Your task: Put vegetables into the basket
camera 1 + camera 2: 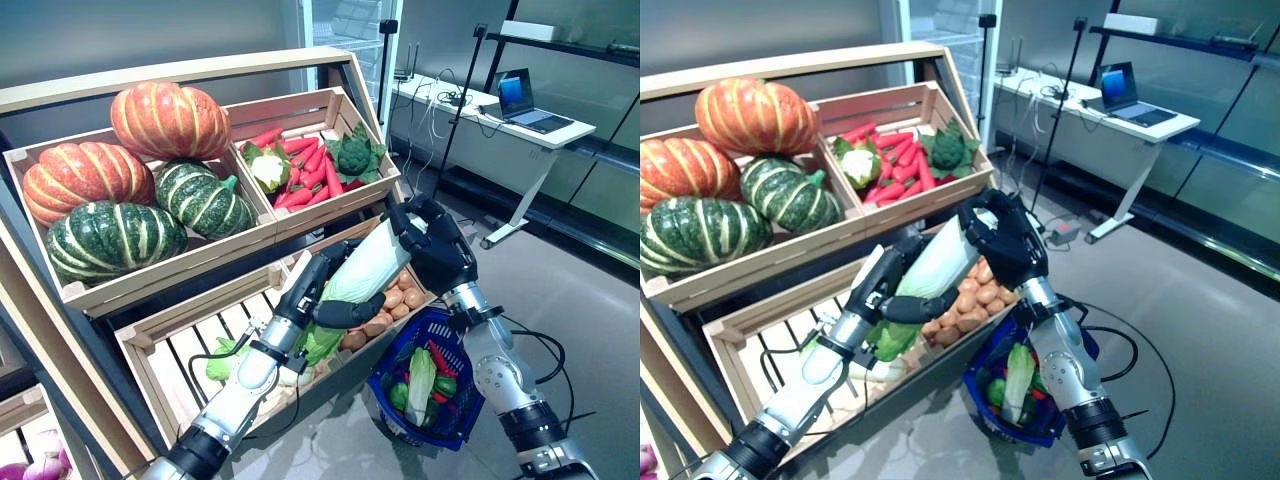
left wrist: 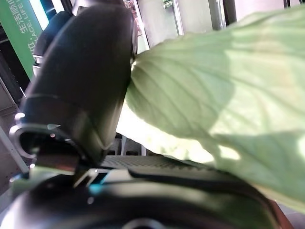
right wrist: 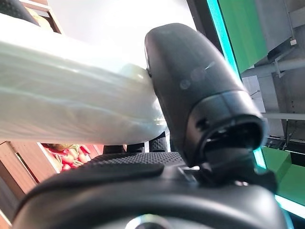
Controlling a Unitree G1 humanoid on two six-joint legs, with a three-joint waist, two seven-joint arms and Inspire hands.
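A long pale green napa cabbage (image 1: 370,265) is held in the air in front of the stand's lower crate, above and to the left of the blue basket (image 1: 385,388) on the floor. My left hand (image 1: 318,285) is curled round its leafy lower end, and my right hand (image 1: 440,255) is curled round its white upper end. The left wrist view shows the thumb (image 2: 81,86) against the leaves (image 2: 214,95). The right wrist view shows the thumb (image 3: 195,86) against the white stalk (image 3: 71,95). In the basket lie another pale green cabbage (image 1: 420,385), a red pepper (image 1: 440,360) and green vegetables.
The wooden vegetable stand (image 1: 150,340) fills the left, with its crates one above the other. A white desk with a laptop (image 1: 520,100) stands at the back right. Grey floor (image 1: 580,300) lies to the right of the basket.
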